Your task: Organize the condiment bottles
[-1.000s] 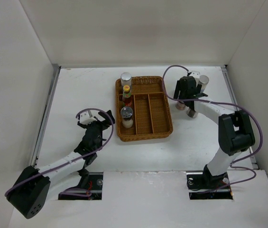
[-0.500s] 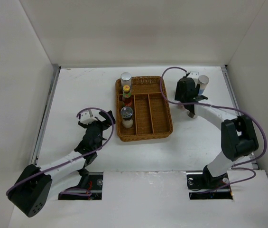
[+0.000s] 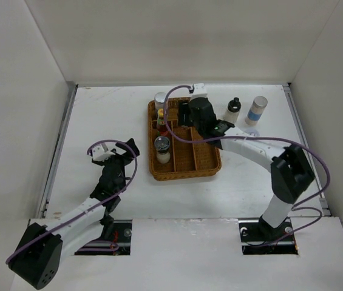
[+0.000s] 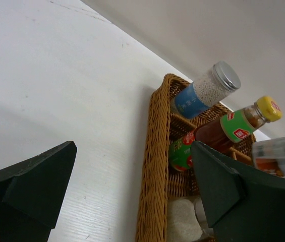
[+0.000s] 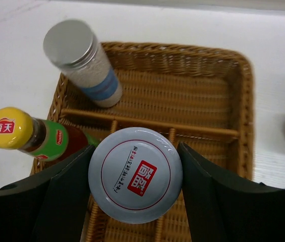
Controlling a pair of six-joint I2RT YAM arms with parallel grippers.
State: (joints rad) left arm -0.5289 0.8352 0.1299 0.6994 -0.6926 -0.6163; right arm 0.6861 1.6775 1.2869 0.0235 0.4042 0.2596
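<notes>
The wicker tray [image 3: 186, 176] has open middle and right lanes, with bottles only down its left side. Your right gripper [image 3: 199, 113] hangs over the tray's back dividers, jaws clamped on the red-labelled shaker [image 5: 135, 175]. Move off the divider before you lower it straight down, staying clear of the yellow-capped bottle [image 5: 36, 135] nearer the tray's left rim. Your left gripper [image 4: 127, 194] sits left of the tray, jaws wide and empty.

white arms [image 3: 251, 145], black joints [image 3: 289, 176], looping purple cables [image 3: 167, 103].
</notes>
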